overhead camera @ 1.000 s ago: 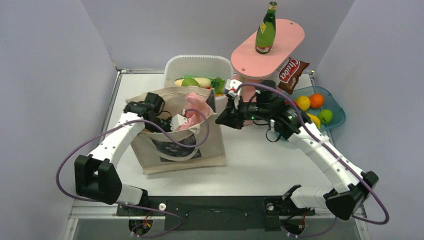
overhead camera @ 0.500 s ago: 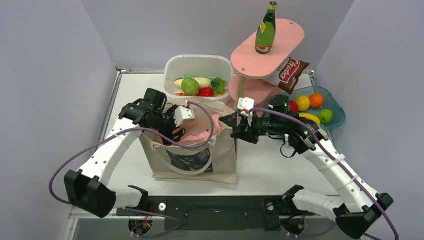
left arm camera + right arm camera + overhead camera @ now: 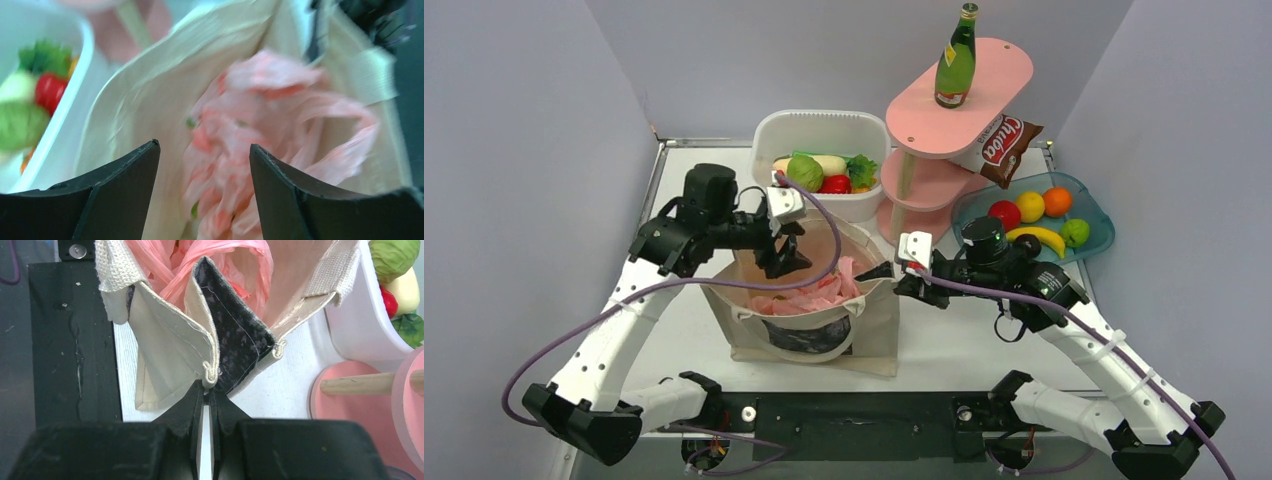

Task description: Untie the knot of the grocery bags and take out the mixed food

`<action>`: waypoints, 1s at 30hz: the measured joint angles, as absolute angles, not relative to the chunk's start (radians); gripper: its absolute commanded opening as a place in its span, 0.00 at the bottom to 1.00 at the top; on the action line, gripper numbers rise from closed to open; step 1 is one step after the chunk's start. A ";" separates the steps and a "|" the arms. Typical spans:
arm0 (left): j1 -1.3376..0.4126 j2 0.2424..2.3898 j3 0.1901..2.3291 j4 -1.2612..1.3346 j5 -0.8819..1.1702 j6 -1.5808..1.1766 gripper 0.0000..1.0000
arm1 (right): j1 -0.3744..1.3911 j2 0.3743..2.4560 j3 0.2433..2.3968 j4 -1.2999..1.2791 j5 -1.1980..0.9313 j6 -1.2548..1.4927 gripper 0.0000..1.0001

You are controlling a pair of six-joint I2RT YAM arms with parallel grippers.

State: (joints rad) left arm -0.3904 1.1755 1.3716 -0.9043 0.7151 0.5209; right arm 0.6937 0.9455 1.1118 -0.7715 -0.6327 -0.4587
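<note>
The right gripper [image 3: 206, 390] pinches the canvas tote [image 3: 165, 350] only by its rim; a slip may fold it over the pink bag [image 3: 260, 115] under the open left gripper [image 3: 204, 150].

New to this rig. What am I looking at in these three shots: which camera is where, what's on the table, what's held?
Two robot arms are bolted at the near edge of the table, each ending in a two-finger gripper. The wide shot is from a fixed camera above and behind them. The other two are from a camera on each wrist, so the dark prongs at the bottom are that arm's own fingers. On the table stands a canvas tote with a pink plastic bag inside. Behind it are a white tub of vegetables, a pink stand carrying a green bottle, a crisp packet and a blue tray of fruit. The right gripper is shut on the tote's rim. The left gripper is open, holding nothing, above the pink bag.
</note>
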 measured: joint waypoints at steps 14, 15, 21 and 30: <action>-0.699 1.220 0.868 -0.294 0.677 0.319 0.55 | 0.709 0.787 1.016 -0.778 -0.532 -0.484 0.00; -0.705 1.239 0.843 -0.282 0.666 0.332 0.54 | 0.709 0.773 1.008 -0.780 -0.521 -0.484 0.00; -0.675 1.275 0.775 -0.244 0.627 0.441 0.63 | 0.716 0.727 0.972 -0.778 -0.478 -0.483 0.00; -0.593 1.155 1.033 -0.607 0.559 0.508 0.71 | 0.714 0.690 0.951 -0.775 -0.415 -0.483 0.00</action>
State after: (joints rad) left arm -0.5930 1.1549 1.0328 -0.6071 0.5594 0.5076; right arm 0.7143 0.6895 0.9508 -0.7753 -0.4149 -0.4831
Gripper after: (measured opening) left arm 0.701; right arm 0.018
